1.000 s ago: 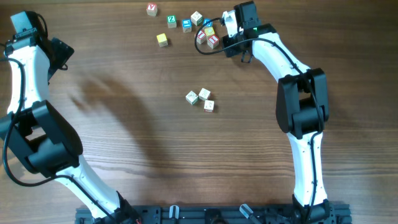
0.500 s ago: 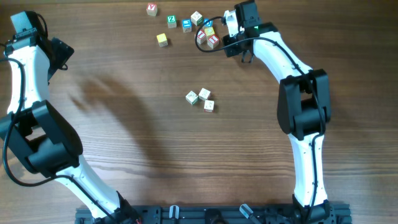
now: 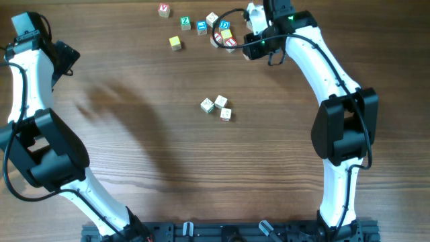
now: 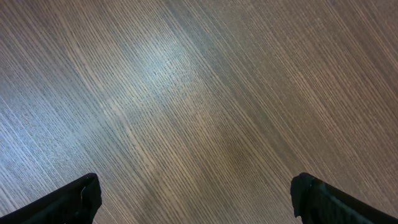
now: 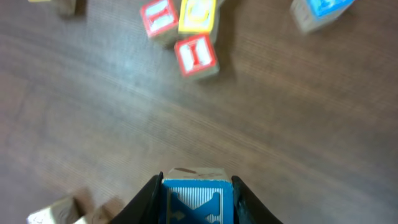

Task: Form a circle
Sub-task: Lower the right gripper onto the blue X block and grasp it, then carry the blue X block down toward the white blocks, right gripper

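Nearest the arm bases, out in the middle of the tabletop (image 3: 134, 148), sits the circle (image 3: 221, 102). Right now it's only three pale cubes, huddled close together with nothing else around them.

Go beyond the circle and a little to its right, and there's the right pincer (image 5: 197, 193). It's drawn in narrow and clamped on the blue X cube (image 5: 197, 204), one finger on each side face, the X looking straight up at the wrist camera. The cube seems to hang clear of the wood, with blurred grain far below it.

Just past that, still beyond the circle, lies the red I cube (image 5: 196, 56), flat on the tabletop. It's tight against a yellow-faced cube (image 5: 198, 15), and another red-faced cube (image 5: 158, 17) is right beside the pair.

Farther out and left of the circle's line, loose cubes are scattered about: a plain yellow cube (image 3: 175, 43), a green-lettered cube (image 3: 185, 22), and a red-lettered cube (image 3: 164, 9) up by the far edge.

Way off to the circle's far left, the left pincer (image 4: 196, 208) is spread wide, gripping nothing, with only bare wood grain under it.
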Controlling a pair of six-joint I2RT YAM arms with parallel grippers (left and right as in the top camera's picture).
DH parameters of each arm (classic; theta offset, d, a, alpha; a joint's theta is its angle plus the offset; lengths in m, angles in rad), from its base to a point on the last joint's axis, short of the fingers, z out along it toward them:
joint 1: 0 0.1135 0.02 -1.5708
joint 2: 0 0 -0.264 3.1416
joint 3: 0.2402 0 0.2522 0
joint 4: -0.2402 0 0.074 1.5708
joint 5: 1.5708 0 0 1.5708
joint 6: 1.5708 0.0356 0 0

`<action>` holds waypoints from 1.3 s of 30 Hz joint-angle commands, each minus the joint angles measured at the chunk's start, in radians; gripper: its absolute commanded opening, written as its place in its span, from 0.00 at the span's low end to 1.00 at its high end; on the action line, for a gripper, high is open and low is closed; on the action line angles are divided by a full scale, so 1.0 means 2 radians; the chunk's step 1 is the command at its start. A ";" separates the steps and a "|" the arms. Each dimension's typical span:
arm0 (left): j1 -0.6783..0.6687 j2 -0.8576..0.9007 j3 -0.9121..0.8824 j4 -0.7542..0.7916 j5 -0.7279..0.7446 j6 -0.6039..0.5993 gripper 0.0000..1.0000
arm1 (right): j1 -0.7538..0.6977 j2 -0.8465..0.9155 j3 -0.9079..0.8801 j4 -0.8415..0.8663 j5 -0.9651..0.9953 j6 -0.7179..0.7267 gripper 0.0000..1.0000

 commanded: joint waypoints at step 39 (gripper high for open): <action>0.002 -0.006 0.006 0.000 -0.001 0.004 1.00 | 0.197 -0.014 0.001 -0.111 -0.092 0.123 0.20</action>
